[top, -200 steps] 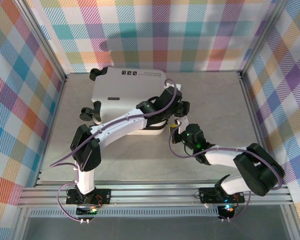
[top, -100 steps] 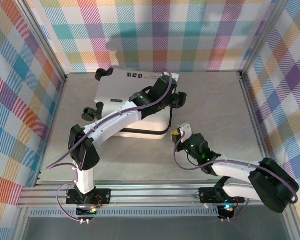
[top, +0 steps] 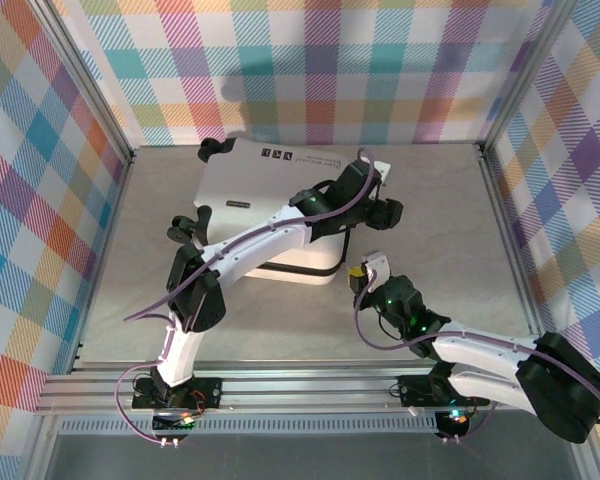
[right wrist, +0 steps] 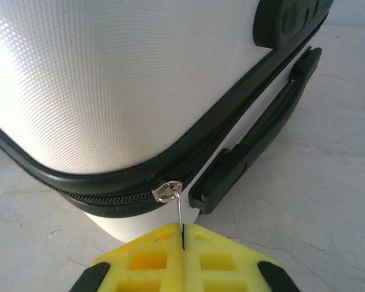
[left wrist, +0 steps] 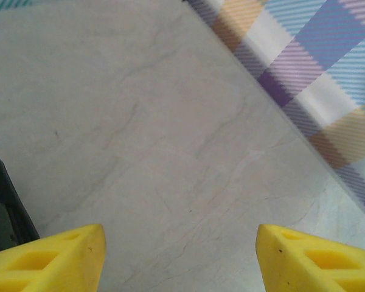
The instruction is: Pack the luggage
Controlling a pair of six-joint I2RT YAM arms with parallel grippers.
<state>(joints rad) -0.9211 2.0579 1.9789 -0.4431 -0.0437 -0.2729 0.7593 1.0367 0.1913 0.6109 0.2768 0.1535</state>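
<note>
The luggage [top: 260,178] is a white hard-shell suitcase lying closed and flat at the back of the table, its black wheels [top: 187,228] to the left. My right gripper [top: 357,272] is at its near right corner, shut on the thin metal zipper pull [right wrist: 180,212]. The pull hangs from the slider [right wrist: 168,191] on the black zipper seam of the luggage [right wrist: 121,79], and the yellow pads [right wrist: 147,255] meet around it, the right gripper [right wrist: 183,236] just below the seam. My left gripper [top: 385,212] hovers past the luggage's right edge, open, with bare tabletop between its fingertips [left wrist: 316,258].
A black carry handle [right wrist: 261,134] runs along the luggage's side right of the zipper pull. Plaid walls and metal posts [top: 500,190] enclose the grey table [top: 430,200]. Bare tabletop lies right of and in front of the luggage.
The left arm has shifted a little right over the lid, its gripper still past the right edge. The luggage has shifted right and turned a little. The right gripper has stayed shut on the pull.
</note>
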